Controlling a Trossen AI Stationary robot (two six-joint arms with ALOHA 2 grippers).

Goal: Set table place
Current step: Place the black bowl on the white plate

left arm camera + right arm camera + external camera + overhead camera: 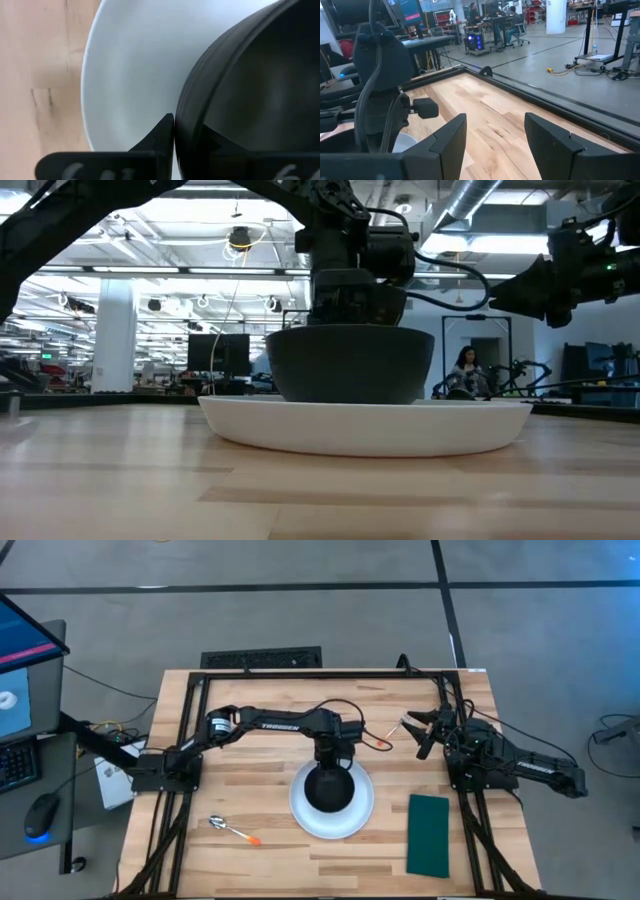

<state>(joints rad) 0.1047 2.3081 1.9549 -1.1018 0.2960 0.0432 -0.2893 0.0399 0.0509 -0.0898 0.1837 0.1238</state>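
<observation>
A small black bowl (330,788) stands upright in the middle of a large white plate (300,810) at the table's centre; it also shows in the low view (350,365). My left gripper (330,762) points down over the bowl's far rim and is shut on it. My right gripper (420,732) is open and empty, raised above the table's far right part. A spoon (232,830) with an orange handle end lies near the front left. A fork (388,738) with an orange end lies between the two grippers. A dark green napkin (428,835) lies flat at the front right. My left gripper holds the bowl's rim (182,117) on its far side, one finger (160,135) outside the wall and one (215,145) inside the hollow. The fingers come from above, pointing down. The bowl stays upright, its base in the plate (360,425).
A dark metal frame (330,673) runs round the table's far and side edges. Bare wood lies at the front left round the spoon and between the plate and the napkin. People sit at desks in the room behind the table (495,20).
</observation>
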